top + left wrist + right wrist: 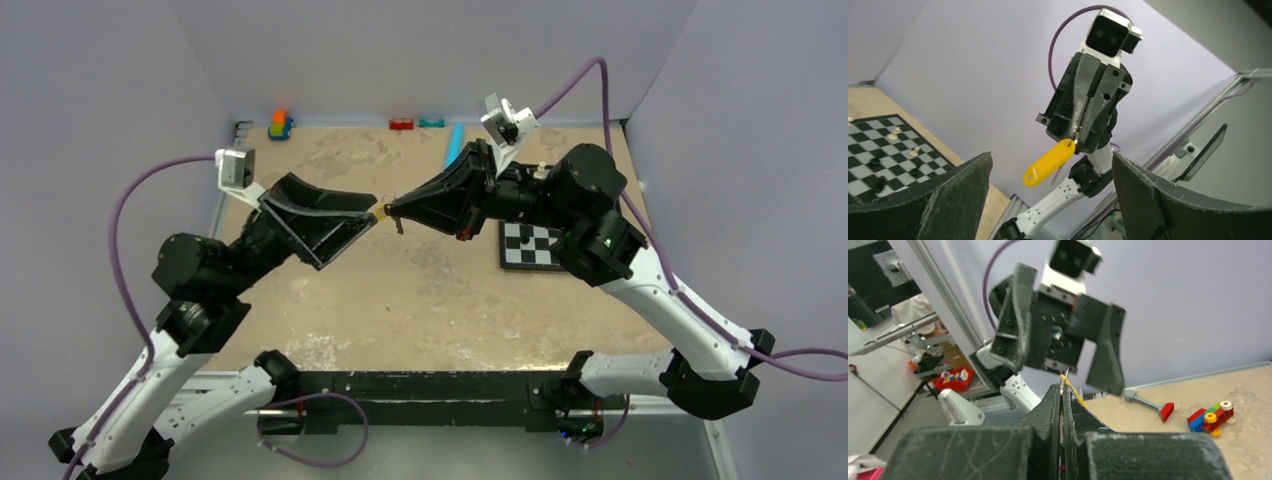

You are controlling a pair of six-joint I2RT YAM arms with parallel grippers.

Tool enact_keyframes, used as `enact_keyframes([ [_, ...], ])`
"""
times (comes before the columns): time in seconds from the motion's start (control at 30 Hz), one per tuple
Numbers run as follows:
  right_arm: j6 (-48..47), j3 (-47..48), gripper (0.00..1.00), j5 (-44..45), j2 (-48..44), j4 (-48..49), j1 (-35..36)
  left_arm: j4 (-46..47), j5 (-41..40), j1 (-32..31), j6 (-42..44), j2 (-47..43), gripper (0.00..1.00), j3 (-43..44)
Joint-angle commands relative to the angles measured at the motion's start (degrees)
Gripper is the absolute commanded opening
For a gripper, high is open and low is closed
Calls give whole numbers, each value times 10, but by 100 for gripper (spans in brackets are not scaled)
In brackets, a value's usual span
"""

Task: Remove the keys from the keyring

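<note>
Above the middle of the surface, in the centre of the top view, the two hands meet tip to tip in the air. The right hand is closed tight, its fingers pressed flat together, and it pinches the narrow end of the key. The yellow head hangs down to the lower left from the fingertips, clear of the surface, with the hole in its free end. The left hand is spread wide and grips nothing. Its two fingers stand at either side of the bottom of the left wrist view, with the key in the gap beyond them. The keyring is too small to pick out for certain.

Right of centre in the top view lies a chessboard; the left wrist view shows small light and dark pieces standing on its squares. Along the far edge at the top are toy blocks and a light-blue cylinder, well apart from the hands.
</note>
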Motion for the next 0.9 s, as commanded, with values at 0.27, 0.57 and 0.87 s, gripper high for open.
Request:
enact_keyframes([
  [0.27,-65,91,0,-119,21,-232,-20,-525,104,0,400,39,65,294],
  [0.57,-92,126,0,-140,52,-307,-20,-576,86,0,467,88,49,327],
  [0.87,-90,119,0,-150,59,-311,-20,-544,156,1,477,120,42,330],
])
